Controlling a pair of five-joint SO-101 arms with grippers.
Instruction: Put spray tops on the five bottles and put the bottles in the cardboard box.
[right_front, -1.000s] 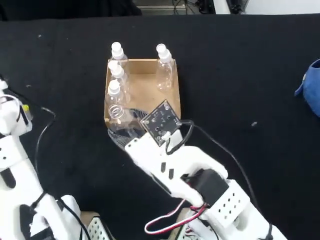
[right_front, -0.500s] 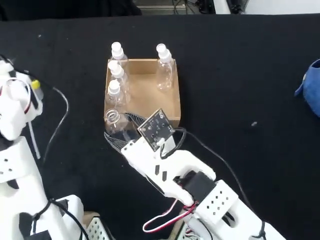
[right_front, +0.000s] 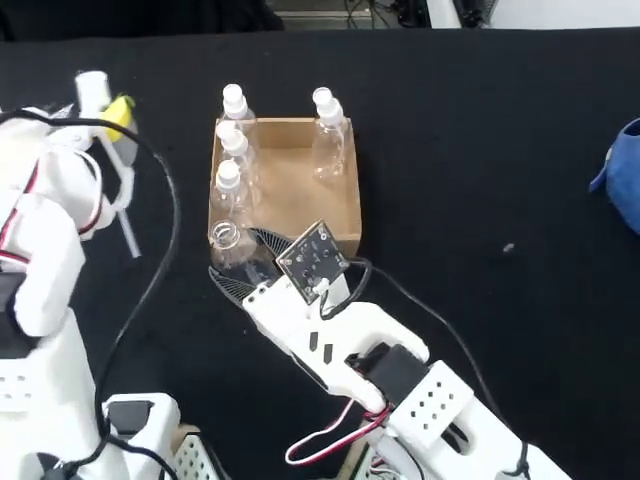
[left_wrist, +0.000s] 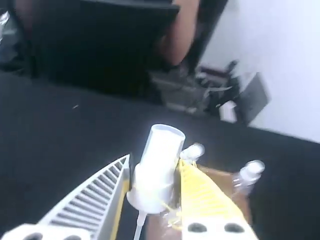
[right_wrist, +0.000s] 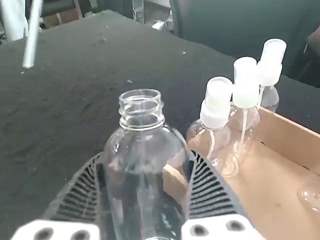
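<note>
A clear bottle (right_wrist: 145, 165) with an open neck stands upright in my right gripper (right_front: 240, 268), which is shut on it just outside the near left corner of the cardboard box (right_front: 300, 190). In the high view the same bottle (right_front: 228, 245) shows its open mouth. My left gripper (left_wrist: 152, 187) is shut on a white spray top (left_wrist: 157, 167) whose thin tube hangs down; it is raised at the table's far left (right_front: 105, 120). Three capped bottles (right_front: 233, 150) stand along the box's left wall and another capped bottle (right_front: 328, 130) at its far right corner.
The black table (right_front: 480, 150) spreads wide to the right of the box. A blue object (right_front: 622, 180) lies at the right edge. Cables trail from both arms over the near part of the table.
My left arm has risen and swung toward the back of the table, carrying the spray top with it. My right gripper with the open bottle has shifted slightly left and nearer.
</note>
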